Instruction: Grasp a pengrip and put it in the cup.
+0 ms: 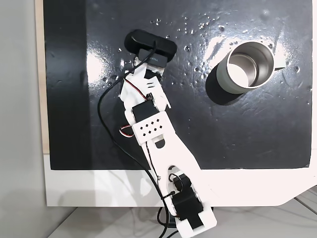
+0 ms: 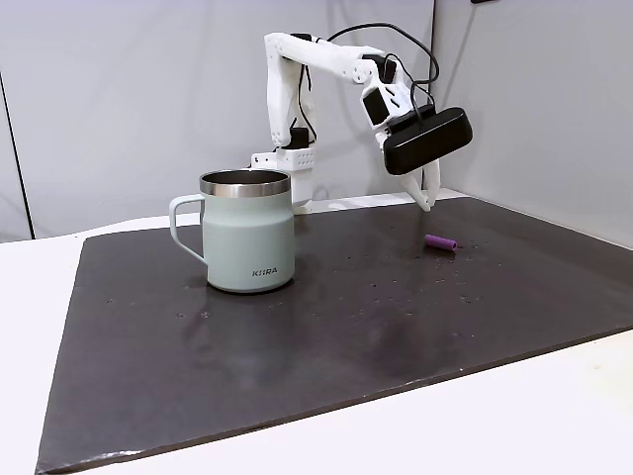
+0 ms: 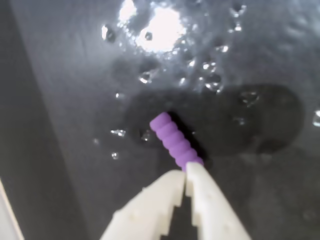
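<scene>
In the wrist view the white fingers (image 3: 185, 172) are pressed together, tips touching, and hold nothing. Their tips sit just at the near end of the pengrip (image 3: 176, 141), which lies flat on the dark mat (image 3: 75, 125); whether the tips touch it I cannot tell. The pengrip is purple and ribbed, and runs from the fingertips up and to the left. Small shiny drops or dents speckle the mat beyond it.

In a fixed view from the side, the pengrip (image 2: 441, 241) lies on the mat (image 2: 326, 327) to the right, well apart from the cup (image 2: 247, 233). The cup stands upright on the left part of the mat with its handle pointing left. The arm (image 2: 316, 59) reaches over from the far edge, a black webcam (image 2: 427, 141) mounted at its wrist, and the fingers (image 2: 427, 201) point down toward the mat just beyond the pengrip.

In a fixed view from above, the cup (image 1: 246, 67) stands at upper right, its steel inside showing, and the arm (image 1: 163, 148) stretches from the white table (image 1: 99, 188) at the bottom toward upper left, ending under the webcam (image 1: 151, 44).
</scene>
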